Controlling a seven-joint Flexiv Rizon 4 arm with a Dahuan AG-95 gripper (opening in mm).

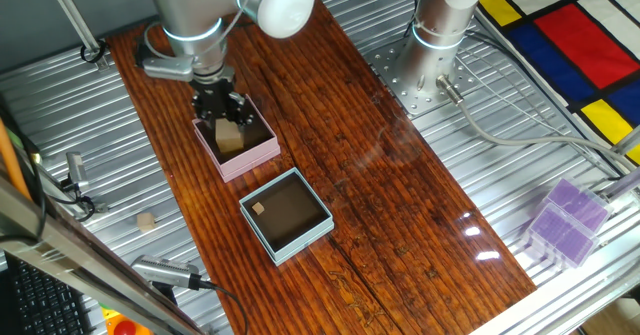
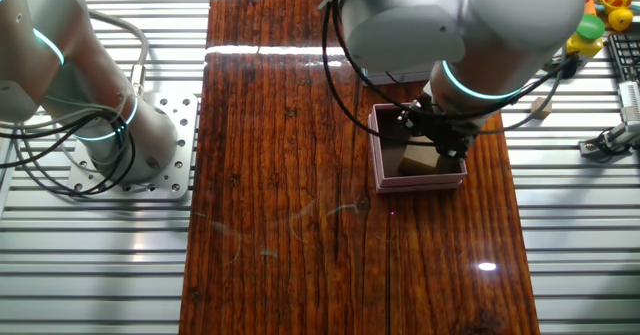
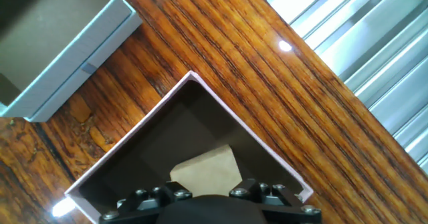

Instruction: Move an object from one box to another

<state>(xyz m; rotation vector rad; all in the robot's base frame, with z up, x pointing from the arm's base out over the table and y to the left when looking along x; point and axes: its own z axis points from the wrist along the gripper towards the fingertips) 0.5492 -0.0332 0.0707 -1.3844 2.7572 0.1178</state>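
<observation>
wooden cube (image 3: 206,168) in pink box (image 3: 221,114) — half hidden beneath claw (image 1: 222,108), grip unclear

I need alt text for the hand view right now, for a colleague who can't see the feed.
Looking down from the gripper into a small square pink box with a dark brown inside, where a light tan wooden cube sits just beyond the dark gripper hardware at the bottom edge. The box stands on a reddish wooden table; a light blue box fills the upper left corner.
</observation>
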